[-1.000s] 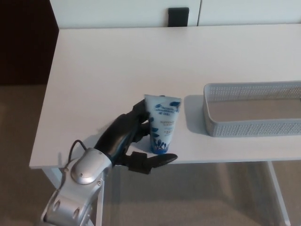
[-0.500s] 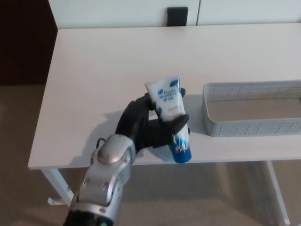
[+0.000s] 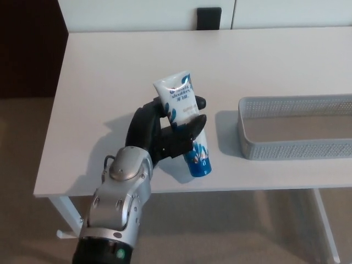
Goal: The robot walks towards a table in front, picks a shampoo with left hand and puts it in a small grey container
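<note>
My left hand (image 3: 165, 132) is shut on a white and blue shampoo tube (image 3: 184, 124). The tube is lifted off the white table (image 3: 121, 82) and tilted, with its blue cap down and to the right and its crimped end up and to the left. The black fingers (image 3: 190, 125) wrap across the tube's middle. A small grey mesh container (image 3: 294, 146) stands on the table to the right of the tube, apart from it, and looks empty. My silver left forearm (image 3: 118, 203) rises from the bottom of the head view. My right hand does not show.
The table's front edge (image 3: 176, 190) runs just below the hand, with beige floor beneath. A dark area lies beyond the table's left edge. A black object (image 3: 208, 18) sits against the white wall behind the table.
My left hand closed on the standing tube, lifted it off the table and tilted it. Since half a second ago hand and tube have shifted slightly left and up.
</note>
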Controlling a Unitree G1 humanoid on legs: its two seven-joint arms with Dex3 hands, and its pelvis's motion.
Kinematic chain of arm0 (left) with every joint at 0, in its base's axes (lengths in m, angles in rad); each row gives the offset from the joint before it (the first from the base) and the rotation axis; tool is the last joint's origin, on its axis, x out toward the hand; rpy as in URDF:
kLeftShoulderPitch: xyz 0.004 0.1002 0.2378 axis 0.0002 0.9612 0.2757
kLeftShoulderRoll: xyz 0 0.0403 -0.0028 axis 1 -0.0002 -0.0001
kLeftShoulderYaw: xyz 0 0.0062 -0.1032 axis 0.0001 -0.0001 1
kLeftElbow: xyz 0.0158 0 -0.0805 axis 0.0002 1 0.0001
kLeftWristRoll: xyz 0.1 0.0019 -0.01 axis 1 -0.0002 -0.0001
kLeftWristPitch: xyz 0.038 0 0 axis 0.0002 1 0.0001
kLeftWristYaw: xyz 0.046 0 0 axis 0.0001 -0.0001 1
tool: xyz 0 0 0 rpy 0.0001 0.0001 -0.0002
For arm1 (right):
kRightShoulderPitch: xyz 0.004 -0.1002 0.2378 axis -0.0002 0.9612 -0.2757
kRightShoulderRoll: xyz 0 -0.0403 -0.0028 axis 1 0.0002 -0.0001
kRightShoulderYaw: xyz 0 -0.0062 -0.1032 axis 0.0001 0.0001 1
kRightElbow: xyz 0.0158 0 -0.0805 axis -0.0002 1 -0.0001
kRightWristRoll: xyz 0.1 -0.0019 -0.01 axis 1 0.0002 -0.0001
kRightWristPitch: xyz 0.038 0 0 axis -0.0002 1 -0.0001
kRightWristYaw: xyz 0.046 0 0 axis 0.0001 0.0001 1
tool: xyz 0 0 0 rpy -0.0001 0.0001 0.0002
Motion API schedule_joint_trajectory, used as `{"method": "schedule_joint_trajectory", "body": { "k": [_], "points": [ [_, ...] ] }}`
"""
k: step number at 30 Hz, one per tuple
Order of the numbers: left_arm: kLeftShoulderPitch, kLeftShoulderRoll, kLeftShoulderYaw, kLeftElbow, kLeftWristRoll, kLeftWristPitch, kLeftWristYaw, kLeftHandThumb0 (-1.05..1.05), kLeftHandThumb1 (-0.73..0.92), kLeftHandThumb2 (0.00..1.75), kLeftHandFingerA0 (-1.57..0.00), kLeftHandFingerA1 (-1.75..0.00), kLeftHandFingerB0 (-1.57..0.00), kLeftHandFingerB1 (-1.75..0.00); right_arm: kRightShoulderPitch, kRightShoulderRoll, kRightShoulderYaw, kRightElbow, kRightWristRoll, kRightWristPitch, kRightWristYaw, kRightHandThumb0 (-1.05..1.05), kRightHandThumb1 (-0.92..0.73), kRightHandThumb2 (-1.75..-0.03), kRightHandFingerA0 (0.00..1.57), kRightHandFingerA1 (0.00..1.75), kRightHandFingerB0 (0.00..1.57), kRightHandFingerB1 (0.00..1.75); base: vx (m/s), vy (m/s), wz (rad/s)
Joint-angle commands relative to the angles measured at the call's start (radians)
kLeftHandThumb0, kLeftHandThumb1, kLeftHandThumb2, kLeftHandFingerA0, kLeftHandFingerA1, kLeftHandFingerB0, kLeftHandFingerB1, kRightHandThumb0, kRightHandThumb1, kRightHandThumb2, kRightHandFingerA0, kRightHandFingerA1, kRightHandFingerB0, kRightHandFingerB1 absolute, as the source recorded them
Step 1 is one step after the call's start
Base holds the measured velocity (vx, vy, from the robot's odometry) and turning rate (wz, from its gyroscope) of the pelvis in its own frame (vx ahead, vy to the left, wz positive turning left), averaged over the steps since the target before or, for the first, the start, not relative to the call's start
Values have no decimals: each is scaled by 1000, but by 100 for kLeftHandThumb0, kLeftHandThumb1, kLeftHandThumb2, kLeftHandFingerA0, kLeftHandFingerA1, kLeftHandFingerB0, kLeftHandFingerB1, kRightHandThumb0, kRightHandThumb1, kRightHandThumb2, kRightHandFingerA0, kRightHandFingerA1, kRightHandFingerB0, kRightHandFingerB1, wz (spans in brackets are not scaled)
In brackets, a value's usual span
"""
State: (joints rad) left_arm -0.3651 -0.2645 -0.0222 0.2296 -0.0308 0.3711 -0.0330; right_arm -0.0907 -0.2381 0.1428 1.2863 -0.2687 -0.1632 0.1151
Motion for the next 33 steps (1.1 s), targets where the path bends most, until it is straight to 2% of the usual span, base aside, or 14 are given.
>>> {"method": "schedule_joint_trajectory", "body": {
  "k": [1, 4, 8, 10, 12, 14, 17, 19, 20, 21, 22, 24, 27, 33],
  "points": [
    [15, 33, -33, -44, 9, -9, -13, -5, 84, 70, -94, -146, -70, -114, 0, -12, 4, 1, -4, -3, 2, -40, -73, -62, 72, 48, 55, 41, 0, 0, 0],
    [-26, 83, -127, -142, 87, -19, -18, -9, 83, 69, -91, -139, -76, -104, 1, -18, 6, 1, -4, -6, 8, -39, -73, -62, 68, 48, 53, 41, 0, 0, 0],
    [-156, 178, -283, -186, 250, -96, -4, -11, 81, 70, -110, -123, -79, -100, -1, -17, 8, 0, -5, 2, 1, -37, -74, -62, 68, 46, 54, 40, 0, 0, 0],
    [-228, 221, -353, -172, 323, -147, 7, -12, 78, 73, -107, -127, -78, -106, -3, -18, 4, 3, -1, 1, 0, -37, -73, -62, 69, 47, 54, 41, 0, 0, 0],
    [-341, 234, -425, -146, 394, -164, 2, -18, 77, 73, -93, -155, -77, -119, 6, -17, -4, 1, 9, -7, 12, -38, -73, -62, 70, 47, 54, 41, 0, 0, 0],
    [-400, 227, -464, -115, 411, -160, 11, -15, 76, 74, -93, -161, -75, -125, 11, -15, -2, 0, 6, -8, 10, -38, -74, -62, 70, 47, 54, 41, 0, 0, 0],
    [-483, 211, -506, -47, 421, -162, 11, -17, 78, 75, -77, -169, -71, -127, 9, -10, 2, 2, 2, -4, 5, -38, -73, -62, 69, 47, 53, 41, 0, 0, 0],
    [-535, 201, -519, 5, 413, -167, 7, -15, 80, 74, -77, -165, -74, -120, 4, -5, 9, 1, -5, -2, 6, -38, -74, -62, 68, 48, 52, 41, 0, 0, 0],
    [-568, 187, -524, 41, 412, -161, 8, -16, 77, 71, -86, -163, -74, -125, 0, -3, 11, 0, -6, 0, 5, -39, -73, -62, 69, 49, 53, 41, 0, 0, 0],
    [-606, 170, -529, 82, 411, -153, 10, -16, 77, 71, -86, -163, -74, -125, -3, -1, 11, 0, -6, 2, 3, -39, -73, -62, 69, 49, 53, 41, 0, 0, 0],
    [-635, 152, -528, 119, 404, -151, 11, -17, 80, 68, -75, -166, -68, -130, -6, 2, 13, 0, -7, 3, 2, -40, -73, -62, 69, 48, 54, 41, 0, 0, 0],
    [-681, 121, -538, 203, 403, -162, 22, -16, 82, 65, -78, -164, -68, -134, -6, 4, 12, -4, -4, 4, 4, -40, -73, -62, 70, 47, 53, 40, 0, 0, 0],
    [-702, 95, -547, 291, 410, -215, 56, -17, 82, 63, -73, -164, -71, -115, -3, 9, 16, -10, -6, 1, 1, -38, -72, -62, 70, 47, 52, 40, 0, 0, 0],
    [-735, 25, -554, 458, 427, -284, 91, -10, 77, 66, -80, -159, -72, -128, -8, 21, 18, -14, -2, -4, 10, -37, -71, -61, 67, 47, 51, 40, 0, 0, 0]
  ]
}}
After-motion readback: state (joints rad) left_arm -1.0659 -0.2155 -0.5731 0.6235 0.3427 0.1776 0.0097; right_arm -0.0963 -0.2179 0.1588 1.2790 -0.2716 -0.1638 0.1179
